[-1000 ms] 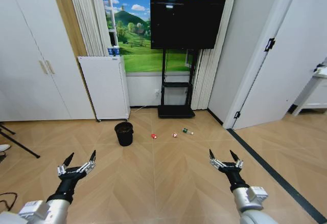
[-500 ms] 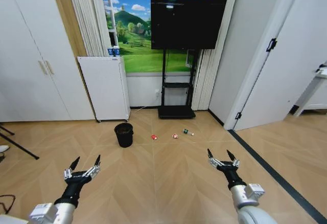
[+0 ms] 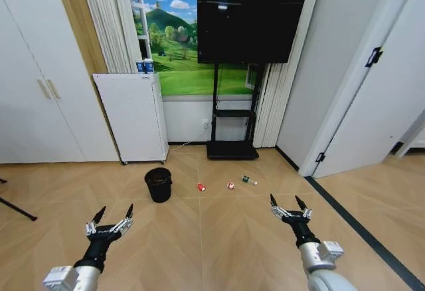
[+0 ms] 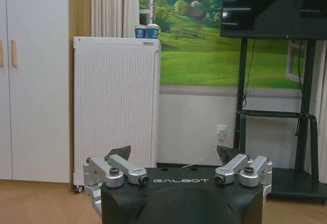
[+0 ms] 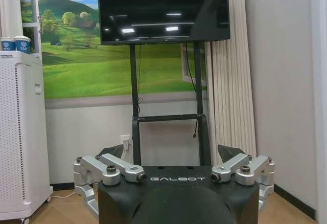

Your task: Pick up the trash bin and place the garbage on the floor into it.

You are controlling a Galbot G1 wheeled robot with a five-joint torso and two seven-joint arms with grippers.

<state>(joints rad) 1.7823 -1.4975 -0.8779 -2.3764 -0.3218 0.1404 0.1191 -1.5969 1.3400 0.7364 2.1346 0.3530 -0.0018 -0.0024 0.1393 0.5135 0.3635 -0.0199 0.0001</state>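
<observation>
Both arms held low and forward over the bare herringbone floor (image 3: 219, 251), well short of everything: left gripper (image 3: 111, 220) with fingers spread and empty, right gripper (image 3: 287, 207) likewise splayed wide on nothing. Small black trash bin (image 3: 159, 185) upright ahead, just out from the white perforated cabinet (image 3: 131, 116); three garbage pieces (image 3: 230, 185) strung in a row toward the TV stand (image 3: 232, 149). Likely trouble: tipping the light tapered bin with a careless rim grab, or rolling over the tiny litter while closing in.
</observation>
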